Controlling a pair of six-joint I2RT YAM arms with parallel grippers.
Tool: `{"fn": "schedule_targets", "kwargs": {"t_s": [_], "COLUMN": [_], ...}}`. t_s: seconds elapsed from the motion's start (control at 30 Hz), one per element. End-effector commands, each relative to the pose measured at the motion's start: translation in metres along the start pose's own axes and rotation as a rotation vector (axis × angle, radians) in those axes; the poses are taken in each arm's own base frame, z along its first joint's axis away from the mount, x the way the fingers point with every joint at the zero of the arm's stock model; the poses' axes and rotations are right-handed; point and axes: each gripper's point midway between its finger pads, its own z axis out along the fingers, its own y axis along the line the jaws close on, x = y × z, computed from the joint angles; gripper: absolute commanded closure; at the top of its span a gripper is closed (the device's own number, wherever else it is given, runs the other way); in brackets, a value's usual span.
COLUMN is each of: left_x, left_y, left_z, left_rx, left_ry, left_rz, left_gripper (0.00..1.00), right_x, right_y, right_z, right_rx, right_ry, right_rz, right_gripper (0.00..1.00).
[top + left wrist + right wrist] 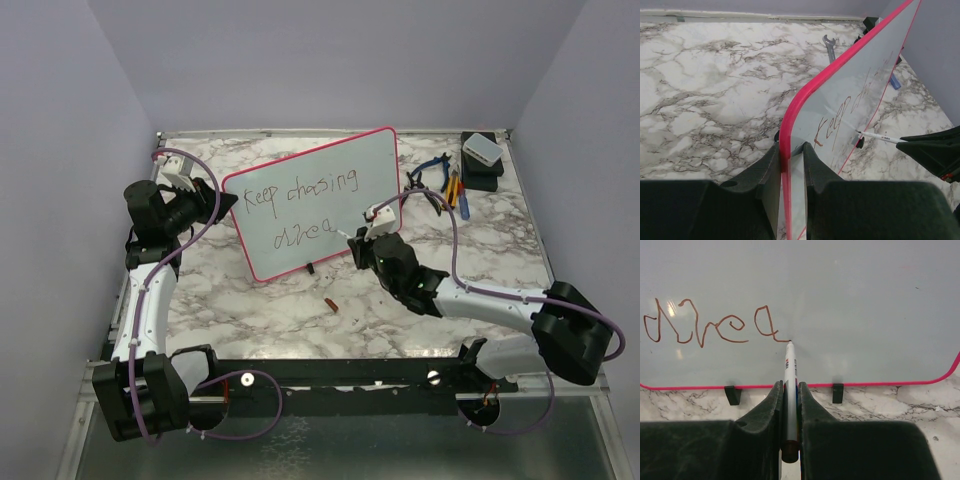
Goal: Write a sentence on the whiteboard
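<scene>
- The left gripper (790,150) was clamped on the left edge of the whiteboard (855,85), with the red-pink frame pinched between its two dark fingers.
- The right gripper (790,387) was closed on a white marker (790,365). The marker ran straight out between the fingers, and its tip touched the board just after the last written letter.
- From above, the whiteboard (315,200) stood propped on its long edge in the middle of the marble table (250,310). The left gripper (218,200) was at its left side and the right gripper (366,236) at its lower right.
- The board was glossy white with rounded corners and a thin red-pink frame. Two small black feet (732,395) showed under its bottom edge.
- The sentence (300,205) was thin, dark brownish handwriting in two lines. The upper line read "Keep chasing"; the lower one (710,325) reached only "drea".
- A small reddish-brown object (331,304) lay on the table in front of the board, apart from both grippers.
- Pliers with blue and orange handles (447,182) lay just right of the board, and a black-and-white box (482,155) lay farther right.
</scene>
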Motion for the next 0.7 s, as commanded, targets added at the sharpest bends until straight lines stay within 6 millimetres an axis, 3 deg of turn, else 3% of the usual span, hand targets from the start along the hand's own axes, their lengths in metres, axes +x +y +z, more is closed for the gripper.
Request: {"fn": "schedule_targets", "kwargs": {"t_s": [0.0, 0.2, 0.5, 0.67], "left_x": [0.005, 0.005, 0.006, 0.006], "left_y": [0.000, 0.000, -0.001, 0.000], "left_z": [-0.002, -0.002, -0.002, -0.002], "left_rx": [-0.001, -0.001, 0.002, 0.000], "left_ry": [0.007, 0.004, 0.006, 0.006], "left_rz": [0.004, 0.005, 0.003, 0.001], "left_gripper": [1.00, 1.00, 1.00, 1.00], "right_x": [-0.017, -0.044, -0.049, -0.051], "right_y": [-0.012, 0.008, 0.006, -0.004], "right_z": [-0.006, -0.024, -0.020, -0.016], "right_rx": [0.047, -0.093, -0.148, -0.207], "right_ry": [-0.045, -0.105, -0.107, -0.110], "right_rz": [-0.014, -0.012, -0.014, 0.025], "right_gripper": [0.99, 0.99, 0.99, 0.99]}}
